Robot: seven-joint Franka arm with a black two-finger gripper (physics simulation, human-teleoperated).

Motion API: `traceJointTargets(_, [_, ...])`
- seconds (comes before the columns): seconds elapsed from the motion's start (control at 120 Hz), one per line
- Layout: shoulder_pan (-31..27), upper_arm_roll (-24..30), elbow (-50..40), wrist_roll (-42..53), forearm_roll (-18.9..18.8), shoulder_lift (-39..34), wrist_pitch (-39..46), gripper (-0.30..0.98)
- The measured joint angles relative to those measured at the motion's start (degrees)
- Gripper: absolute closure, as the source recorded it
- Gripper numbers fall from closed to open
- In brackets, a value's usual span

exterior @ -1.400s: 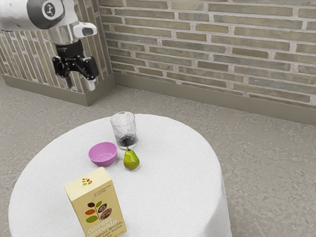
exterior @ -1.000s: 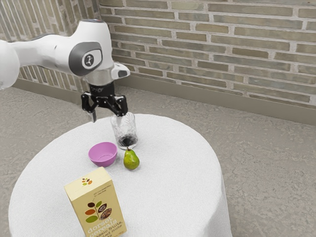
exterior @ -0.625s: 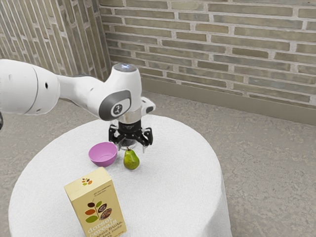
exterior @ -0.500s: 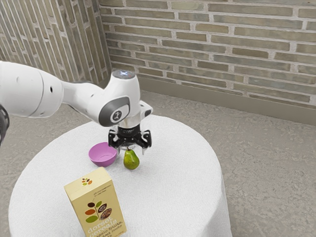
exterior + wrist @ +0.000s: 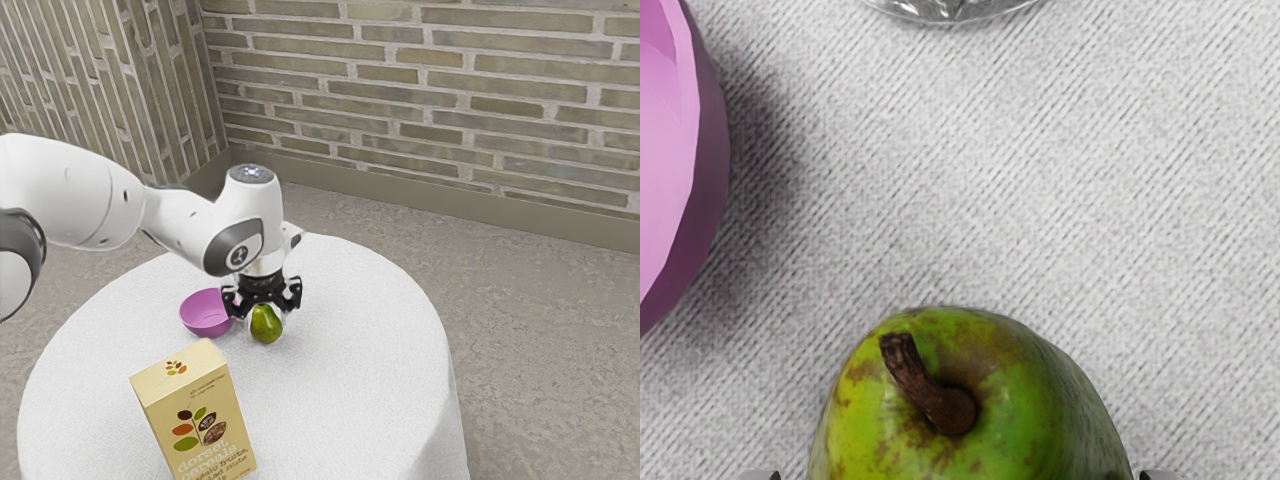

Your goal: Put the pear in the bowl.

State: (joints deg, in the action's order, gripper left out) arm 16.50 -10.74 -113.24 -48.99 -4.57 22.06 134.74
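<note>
Two fingers of our gripper (image 5: 263, 313) are standing apart, released, w/ the pear (image 5: 266, 326) sitting btwn them; in the wrist view we're seeing a gap btwn pear & fingertip on the bowl side. We're pointing the hand straight down, approx. over the pear, w/ the fingertips reaching down beside its upper part. The pear itself is standing upright on the white round table (image 5: 360, 400), stem (image 5: 925, 390) up & leaning a bit toward the bowl side. It's sitting outside the pink bowl (image 5: 203, 325), just beside it, w/ the bowl lying toward the ext. view's left. In the wrist view we're also seeing part of a clear glass (image 5: 952, 9), apart from both pear & bowl. Nearer the ext. cam, a cereal box (image 5: 200, 425) is standing upright on the table, apart from the pear & bowl. Our white arm (image 5: 80, 190) is coming in from the ext. view's left, & behind the table we're seeing a brick wall (image 5: 450, 100) rising past the grey floor (image 5: 550, 340).
</note>
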Motion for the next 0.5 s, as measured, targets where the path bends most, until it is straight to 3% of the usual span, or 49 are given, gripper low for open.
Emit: traceJointTargets(0.5, [-0.69, -0.16, -0.26, -4.69, -0.04, 0.92, 3.19, 0.31])
